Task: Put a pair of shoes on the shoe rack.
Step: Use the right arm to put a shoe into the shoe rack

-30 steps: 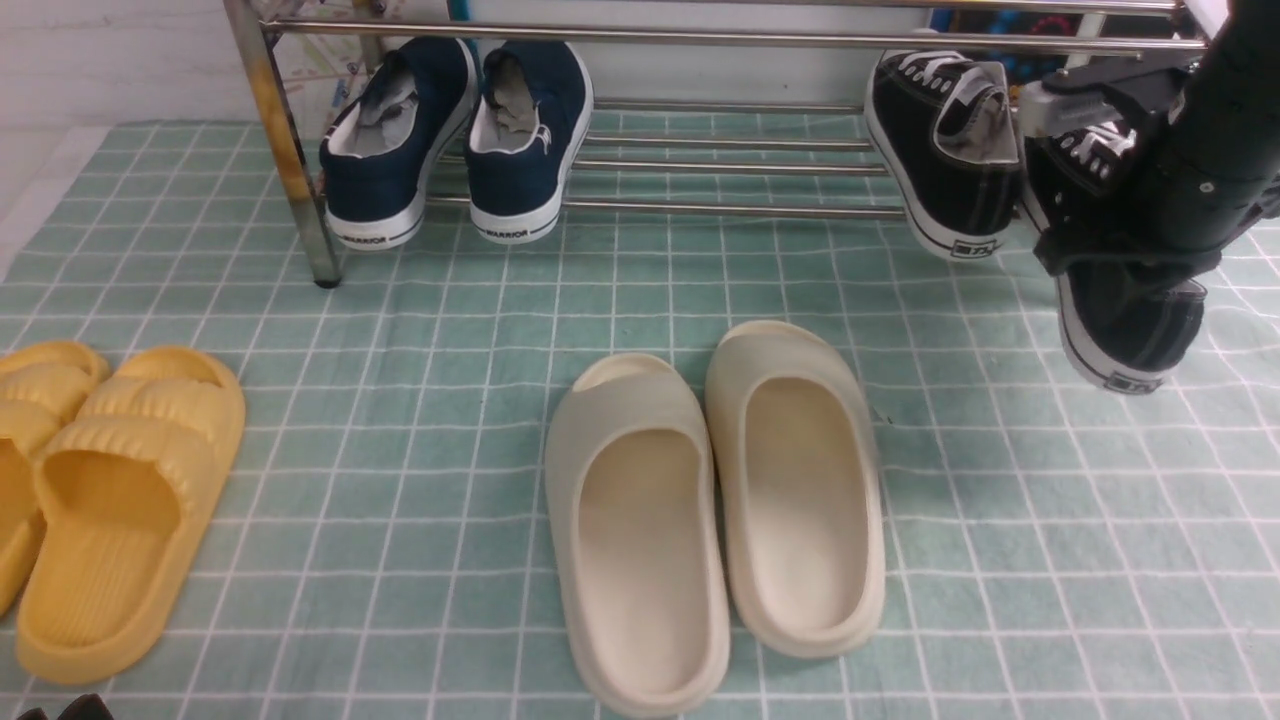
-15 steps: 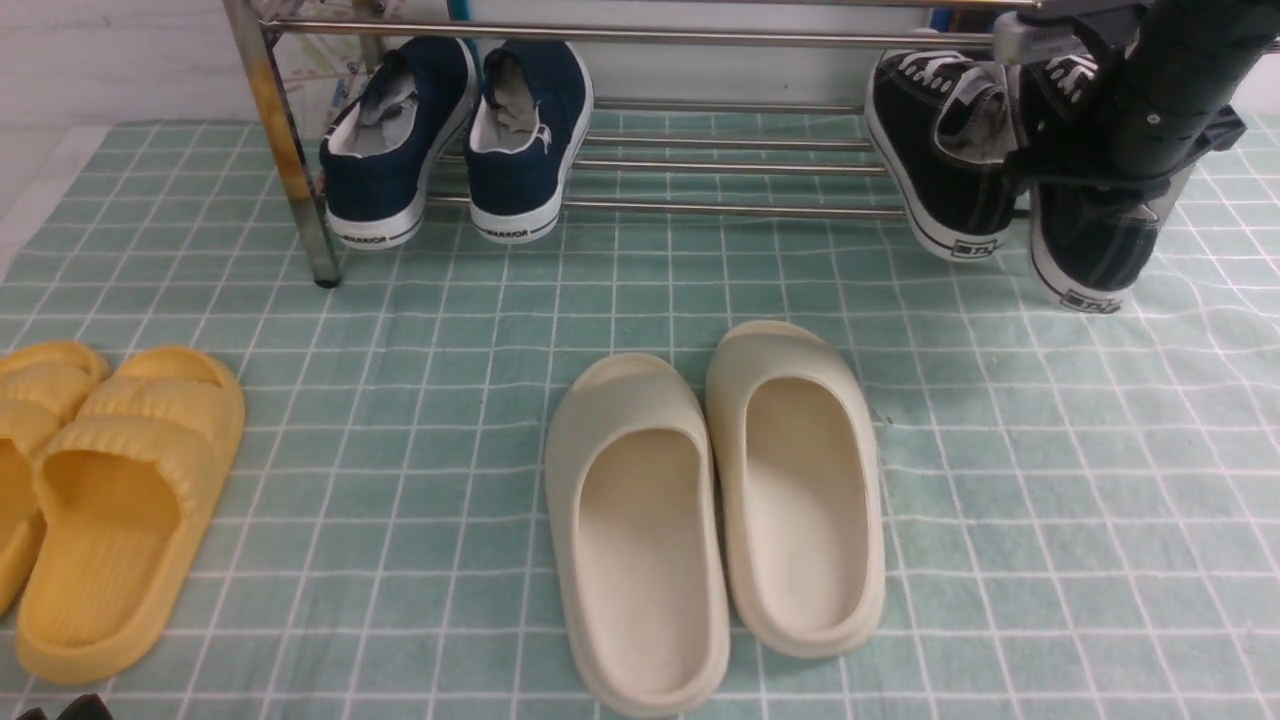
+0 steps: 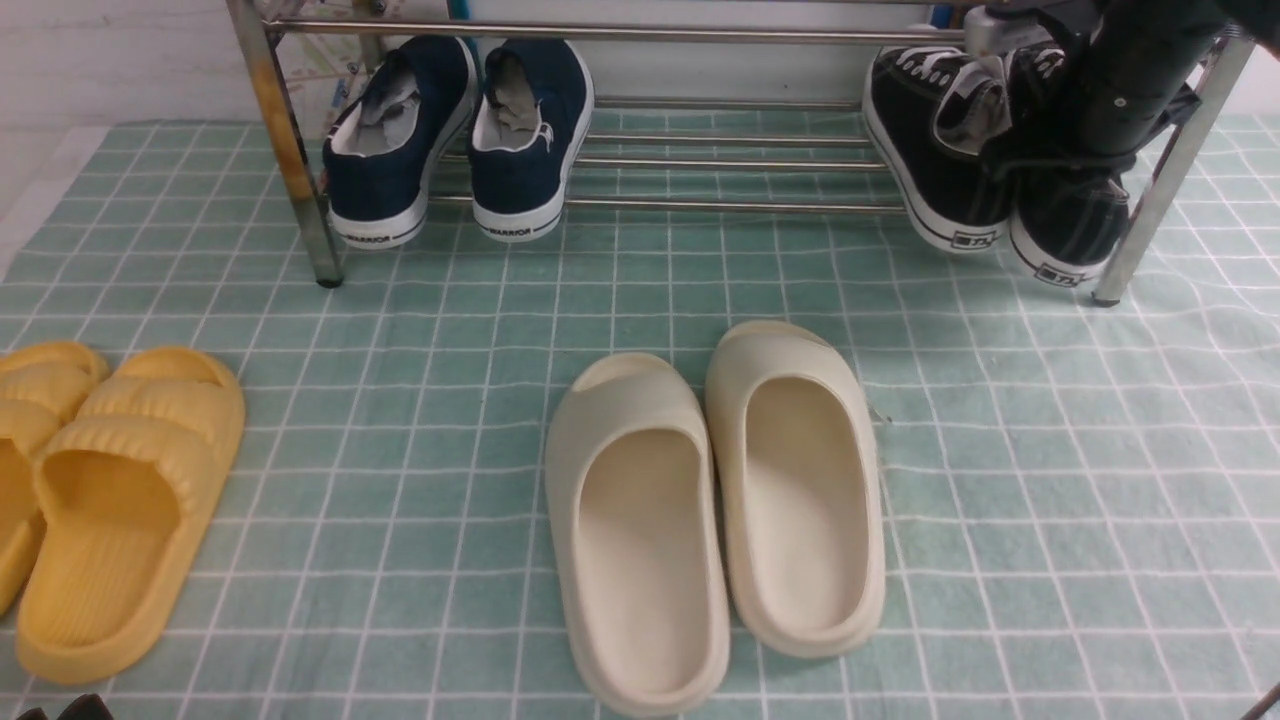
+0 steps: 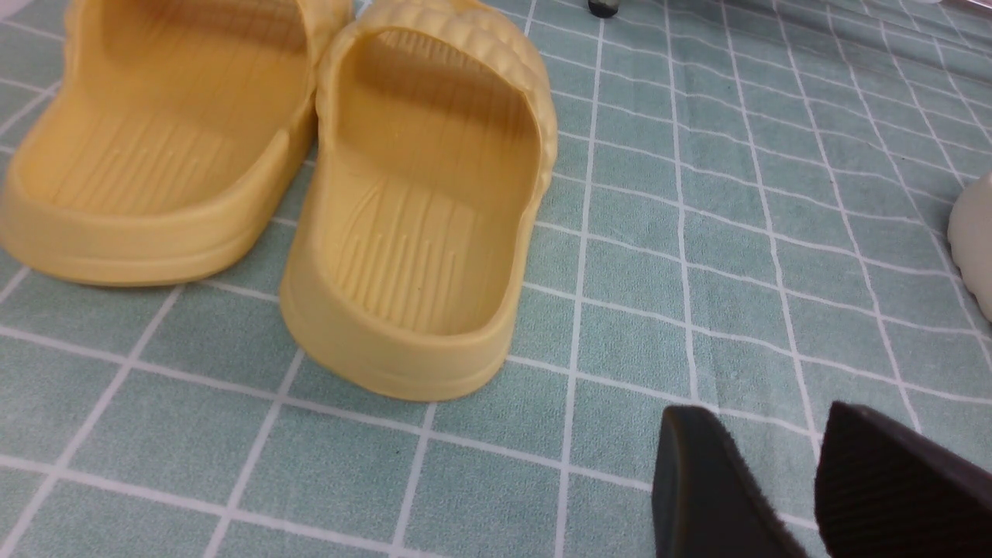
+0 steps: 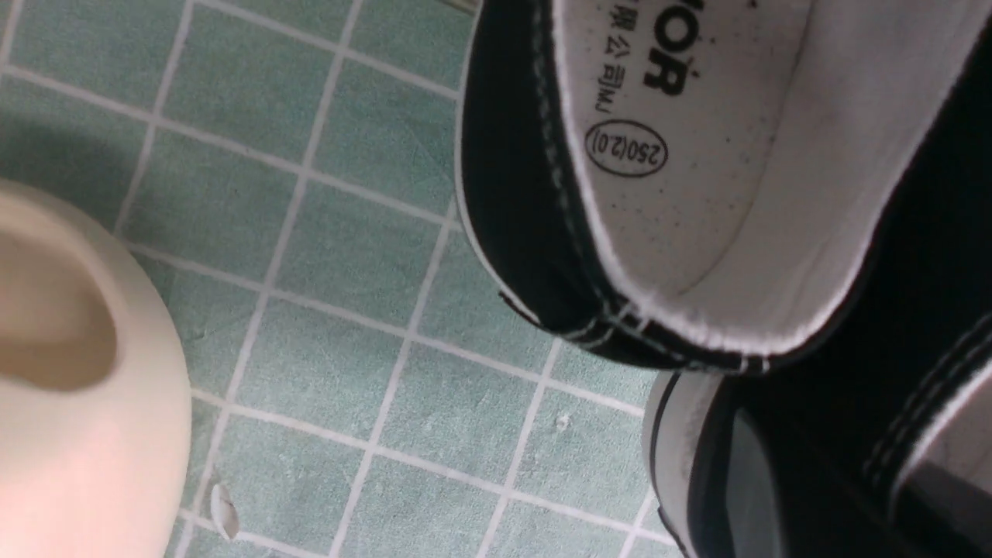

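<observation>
Second sneaker (image 3: 1068,235) moves in to rack's (image 3: 700,38) right end, beside first sneaker (image 3: 935,190); right gripper (image 3: 1050,160) pinches it, release left; left gripper (image 4: 763,434) gapes, empty.

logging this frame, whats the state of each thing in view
left black canvas sneaker, resting on chrome tube shoe rack
right black canvas sneaker, gripped at rack's right end
right pincer, shut on that sneaker
left pincer, open, empty
navy slip-on sneakers, on rack
cream foam slides, on green checked cloth
yellow foam slides, on cloth
</observation>
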You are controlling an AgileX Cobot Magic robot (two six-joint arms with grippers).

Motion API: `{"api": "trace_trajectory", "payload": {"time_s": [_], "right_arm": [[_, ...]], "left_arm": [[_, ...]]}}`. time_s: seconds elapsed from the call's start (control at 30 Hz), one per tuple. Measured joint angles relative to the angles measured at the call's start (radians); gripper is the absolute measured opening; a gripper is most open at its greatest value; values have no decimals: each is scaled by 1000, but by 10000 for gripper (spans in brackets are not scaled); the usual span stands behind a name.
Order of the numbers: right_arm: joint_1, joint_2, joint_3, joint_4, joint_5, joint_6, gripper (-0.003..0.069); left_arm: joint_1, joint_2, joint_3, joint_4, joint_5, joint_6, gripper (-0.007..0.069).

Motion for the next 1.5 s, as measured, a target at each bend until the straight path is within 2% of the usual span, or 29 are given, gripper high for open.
{"api": "trace_trajectory", "payload": {"time_s": [0.13,0.73,1.2,1.33,1.4,1.5], "right_arm": [[-1,0,-7,27,0,-75,22],[-11,7,-8,66,-1,-209,22],[-63,9,-8,68,-45,-177,27],[-65,9,-8,65,-52,-155,62],[-65,9,-9,56,-70,-127,117],[-65,5,-17,41,-104,-64,267]], "left_arm": [[0,0,0,0,0,0,238],[0,0,0,0,0,0,238],[0,0,0,0,0,0,238],[0,0,0,0,0,0,238],[0,0,0,0,0,0,238],[0,0,0,0,0,0,238]]}}
